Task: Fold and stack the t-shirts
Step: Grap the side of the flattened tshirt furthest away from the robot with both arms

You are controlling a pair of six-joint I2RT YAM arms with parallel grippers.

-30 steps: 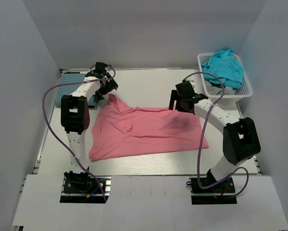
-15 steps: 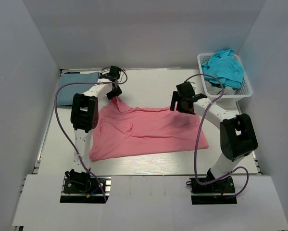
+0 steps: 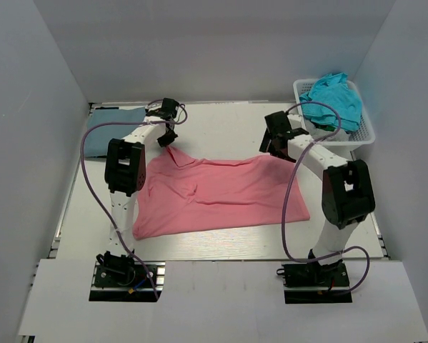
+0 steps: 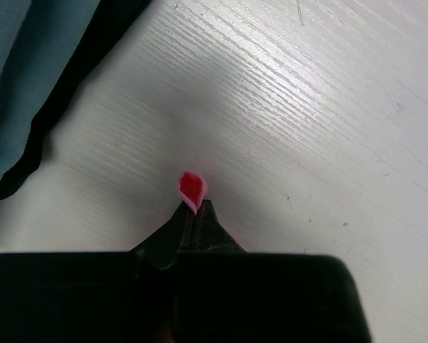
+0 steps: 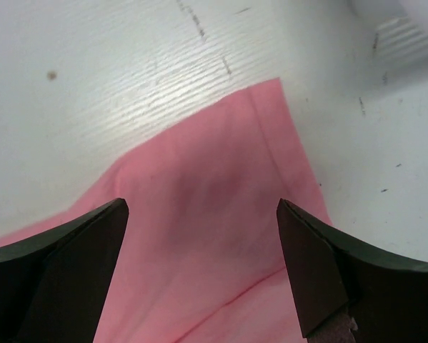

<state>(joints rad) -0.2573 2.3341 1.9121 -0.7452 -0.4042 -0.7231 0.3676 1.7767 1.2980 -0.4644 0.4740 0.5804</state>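
Note:
A salmon-pink t-shirt [image 3: 214,193] lies spread across the middle of the table. My left gripper [image 3: 169,137] is at its far left corner, shut on it; in the left wrist view a small tip of pink fabric [image 4: 191,187] pokes out between the closed fingertips of the left gripper [image 4: 196,207]. My right gripper [image 3: 274,146] hangs open over the shirt's far right corner. In the right wrist view the pink cloth [image 5: 199,236] lies under the right gripper [image 5: 203,214], its fingers wide apart. A folded grey-blue t-shirt [image 3: 106,128] lies at the far left on a dark one [image 4: 92,50].
A white lattice basket [image 3: 364,136] stands at the far right corner with a teal t-shirt [image 3: 333,100] heaped in it. Grey walls close in the back and both sides. Bare white table [image 3: 221,118] shows beyond the pink shirt.
My left gripper shut on the pink shirt's far left corner. My right gripper, still open, shifted farther back over the far right corner.

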